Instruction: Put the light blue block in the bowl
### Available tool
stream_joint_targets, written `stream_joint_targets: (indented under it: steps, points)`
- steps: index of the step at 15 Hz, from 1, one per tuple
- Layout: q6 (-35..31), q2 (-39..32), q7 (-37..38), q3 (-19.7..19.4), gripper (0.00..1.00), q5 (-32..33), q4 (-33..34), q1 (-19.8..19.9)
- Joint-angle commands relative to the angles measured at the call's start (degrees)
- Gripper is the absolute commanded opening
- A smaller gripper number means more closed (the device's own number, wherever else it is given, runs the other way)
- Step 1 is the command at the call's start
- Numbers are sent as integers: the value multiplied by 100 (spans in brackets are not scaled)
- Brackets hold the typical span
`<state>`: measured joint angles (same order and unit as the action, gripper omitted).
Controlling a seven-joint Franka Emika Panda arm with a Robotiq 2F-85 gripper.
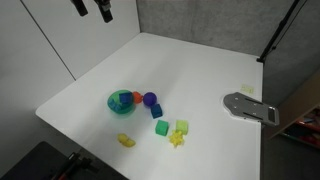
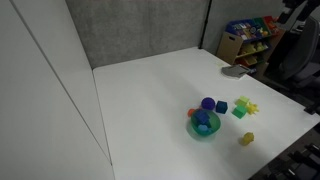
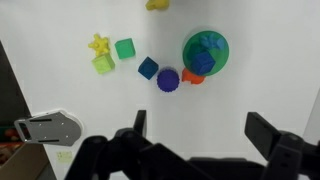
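In the wrist view, a green block (image 3: 125, 48) sits on the white worktop (image 3: 260, 40), followed by a dark blue block (image 3: 148, 68) and a purple piece (image 3: 168, 80). Furthest right, the bowl (image 3: 188, 42) holds the light blue block (image 3: 203, 62). The fingers (image 3: 139, 122) are wide apart and empty.

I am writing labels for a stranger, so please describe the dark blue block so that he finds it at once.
On the white table, find the teal bowl, the largest toy. A purple rounded piece lies beside it; the dark blue block comes next, between that piece and a green block. Alone among these neighbours it is a deep blue cube.
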<state>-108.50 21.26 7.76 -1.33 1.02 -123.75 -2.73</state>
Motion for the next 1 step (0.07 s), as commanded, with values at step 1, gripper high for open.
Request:
stream_joint_targets:
  steps: [1]
  points:
    - [-4,2,-46,104,100,-44,-7,124]
